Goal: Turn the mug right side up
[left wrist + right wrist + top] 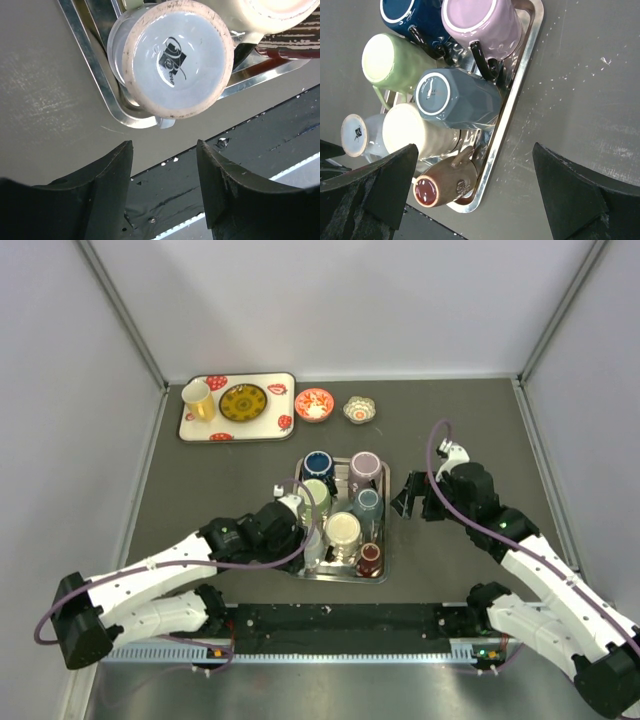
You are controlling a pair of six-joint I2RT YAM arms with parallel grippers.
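- at the far left of the table [460, 430], toward the back, a strawberry-print tray [255, 431] holds a yellow mug [197, 400] and a dark plate [243, 403].
- just right of that tray sit an orange bowl [314, 404] and a small flower-shaped bowl [359, 409], near each other but not touching.
- the left gripper [164, 147] reaches over the front left corner of the metal tray [340, 577]; its fingers [115, 175] are part open with nothing between them.
- the pale mug [175, 55] stands upside down in that front left corner. its unglazed foot ring and printed base face the left wrist camera. it is just beyond the fingertips and not touching them.
- the rest of the metal tray is packed with mugs, all bottoms up:
  - green mug on the left side, cream mug in the front middle
  - navy mug [415, 15] and lilac mug [480, 25] at the back
  - grey mug [450, 97] in the middle right
  - maroon mug [442, 185] at the front right corner
- the right gripper [412, 495] hangs over bare table just beside the metal tray's right edge. its jaws are wide apart and hold nothing.
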